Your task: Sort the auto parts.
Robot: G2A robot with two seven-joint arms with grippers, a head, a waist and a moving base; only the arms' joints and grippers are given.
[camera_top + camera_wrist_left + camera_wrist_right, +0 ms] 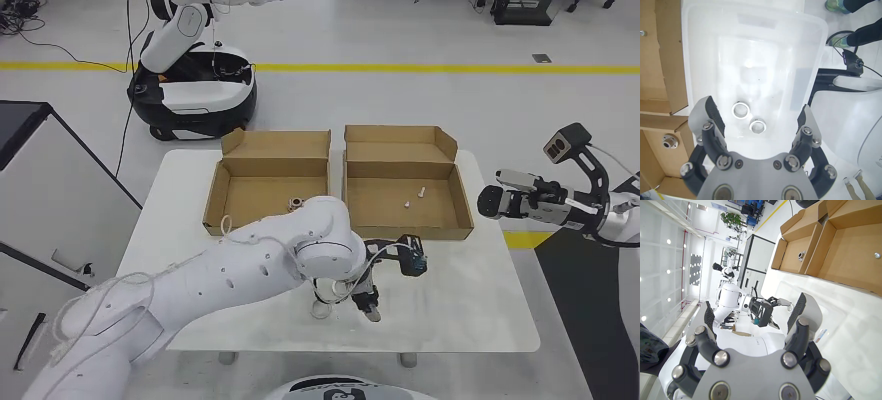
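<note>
A clear bin (811, 62) on the white table (470, 300) is taken as the reference. Two metal rings (740, 112) (757, 126) are seen lying flat on the floor of the bin, just beside each other; whether they touch cannot be told. The left gripper (757, 103) is held above the bin, over the rings, with its jaws spread wide and nothing between them. No contact with either ring is seen.

Two open cardboard boxes are set side by side just beyond the bin, on the side away from the robot. In the left box (262, 190) a flanged metal hub (296, 204) is found, and in the right box (405, 200) small bolts (421, 189) are scattered, all well apart from the bin.

The right gripper (755, 306) is held well away from the bin, out past the right box, near the table's edge. Its jaws are likewise parted and nothing is held.
</note>
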